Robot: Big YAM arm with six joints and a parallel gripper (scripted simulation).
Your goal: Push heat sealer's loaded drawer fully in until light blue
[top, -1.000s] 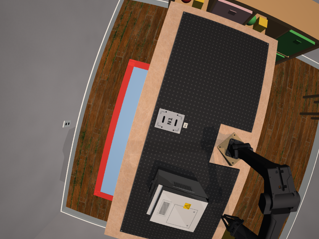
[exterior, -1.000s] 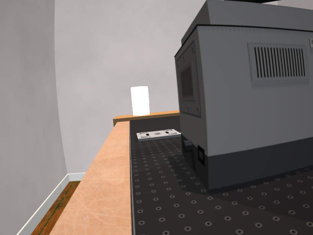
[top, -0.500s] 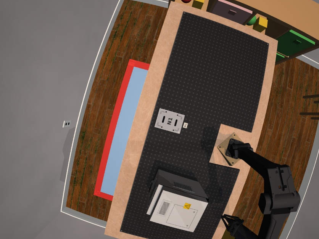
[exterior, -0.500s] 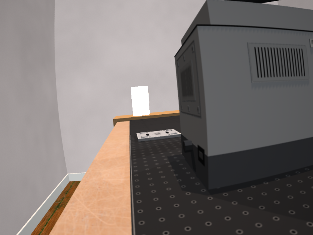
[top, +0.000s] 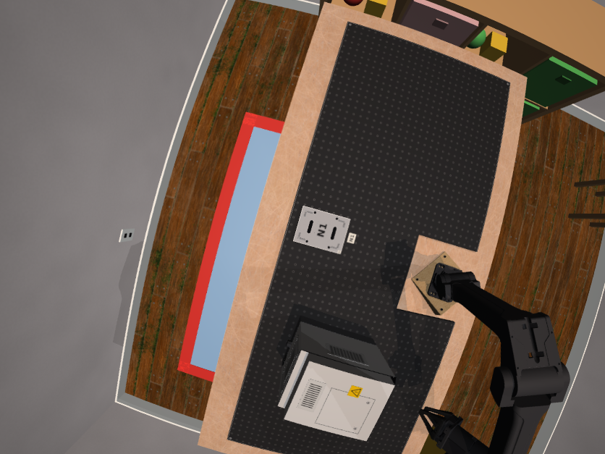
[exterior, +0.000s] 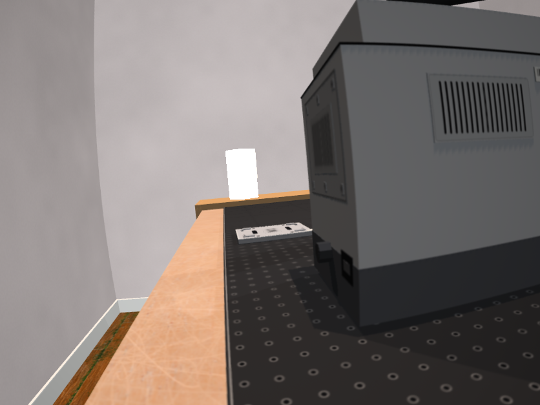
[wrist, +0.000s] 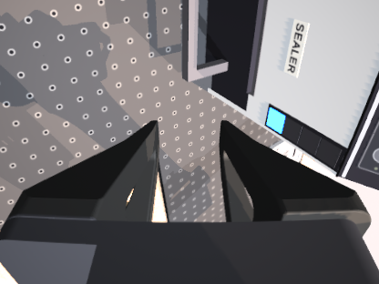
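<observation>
Bench (top: pixel 297 135), perforated mat (top: pixel 404 135), sealer (top: pixel 338 393), N1 plate (top: pixel 321 229)

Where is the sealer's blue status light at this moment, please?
In the wrist view, the blue light sits low on the sealer's front, below the "SEALER" label and beside the drawer handle, just beyond the empty, part-open pincer.
</observation>
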